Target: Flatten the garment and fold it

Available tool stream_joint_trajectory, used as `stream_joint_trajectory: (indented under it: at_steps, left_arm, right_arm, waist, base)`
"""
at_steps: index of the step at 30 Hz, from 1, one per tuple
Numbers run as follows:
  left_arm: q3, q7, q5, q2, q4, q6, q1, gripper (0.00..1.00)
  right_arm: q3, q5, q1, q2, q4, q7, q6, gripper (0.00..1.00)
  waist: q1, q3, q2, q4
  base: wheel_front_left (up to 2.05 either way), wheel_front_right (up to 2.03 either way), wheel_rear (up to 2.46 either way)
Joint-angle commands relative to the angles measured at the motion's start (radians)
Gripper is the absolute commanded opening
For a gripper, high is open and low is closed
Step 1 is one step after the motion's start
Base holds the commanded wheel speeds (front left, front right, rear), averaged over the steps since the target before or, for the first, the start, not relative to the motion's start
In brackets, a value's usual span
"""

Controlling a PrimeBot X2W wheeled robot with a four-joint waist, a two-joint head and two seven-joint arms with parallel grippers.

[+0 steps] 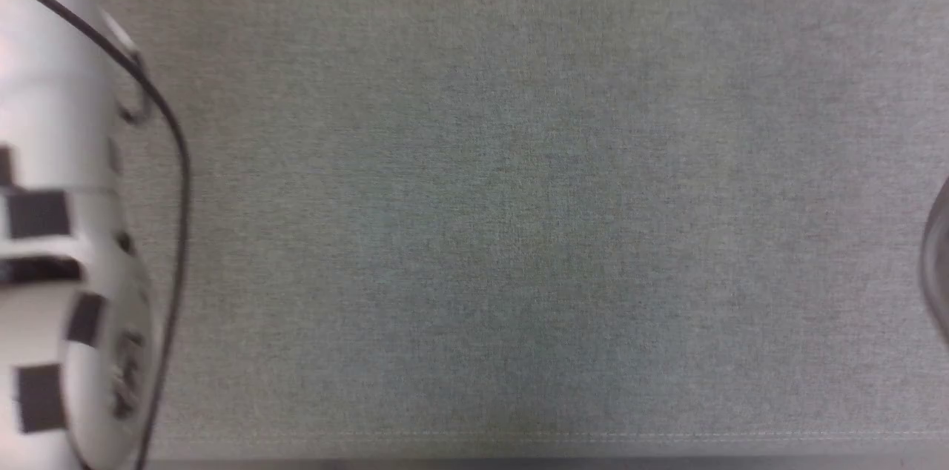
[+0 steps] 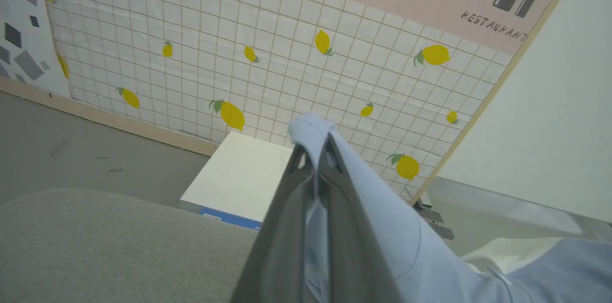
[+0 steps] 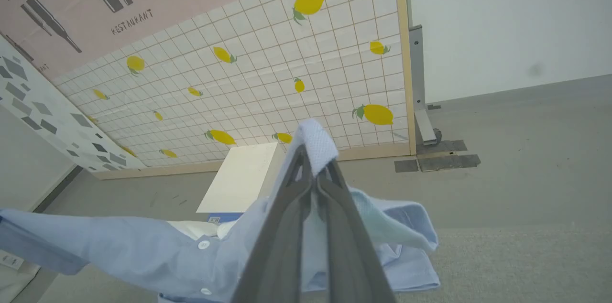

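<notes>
In the left wrist view, the garment (image 2: 387,198), light blue with a white collar part (image 2: 507,251), is pinched at a fold in my left gripper (image 2: 315,152), which is shut on it; the cloth drapes off to the lower right. My right gripper (image 3: 313,169) is shut on another fold of the garment (image 3: 119,245), which stretches away to the left with its small white buttons showing, above the grey-green padded surface (image 3: 516,265). Both grips are held up in the air.
The head view looks down on the grey-green fabric surface (image 1: 519,218), with a pale forearm (image 1: 59,233) and its black cable at the left edge. Beyond the surface stand a white box (image 2: 239,178), a lemon-patterned tile panel (image 2: 287,69) and grey floor (image 3: 526,150).
</notes>
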State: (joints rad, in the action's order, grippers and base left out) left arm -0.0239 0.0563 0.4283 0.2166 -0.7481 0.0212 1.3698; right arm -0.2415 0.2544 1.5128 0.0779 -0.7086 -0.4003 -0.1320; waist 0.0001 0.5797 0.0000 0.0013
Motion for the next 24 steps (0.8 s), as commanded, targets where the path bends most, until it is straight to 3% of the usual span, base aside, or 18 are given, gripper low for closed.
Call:
stream_joint_trajectory:
  at_steps: [1,7,15,24]
  left_arm:
    - [0.001,0.016,0.016,-0.018,-0.019,0.017,-0.056,0.00]
    - [0.014,0.062,0.058,-0.079,-0.099,0.070,-0.281,0.00]
    - [0.043,0.095,0.116,-0.107,-0.118,0.104,-0.643,0.00]
    - [0.045,0.046,0.204,-0.107,0.018,0.108,-1.018,0.00]
  right_arm:
    - [0.021,0.027,-0.066,0.007,0.011,0.005,0.001,0.00]
    - [0.121,0.165,-0.372,0.027,0.069,0.013,0.001,0.00]
    - [0.277,0.278,-0.848,0.092,0.200,0.043,0.001,0.00]
    - [0.237,0.313,-1.242,0.150,0.303,0.062,0.001,0.00]
  waist:
    - [-0.0001,-0.076,0.0000,0.022]
    - [-0.0001,-0.221,0.0000,0.037]
    - [-0.0001,-0.404,0.0000,0.025]
    - [-0.0001,-0.535,0.0000,0.022]
  base:
    - [0.00,0.00,0.00]
    - [0.00,0.00,0.00]
    - [0.00,0.00,0.00]
    - [0.00,0.00,0.00]
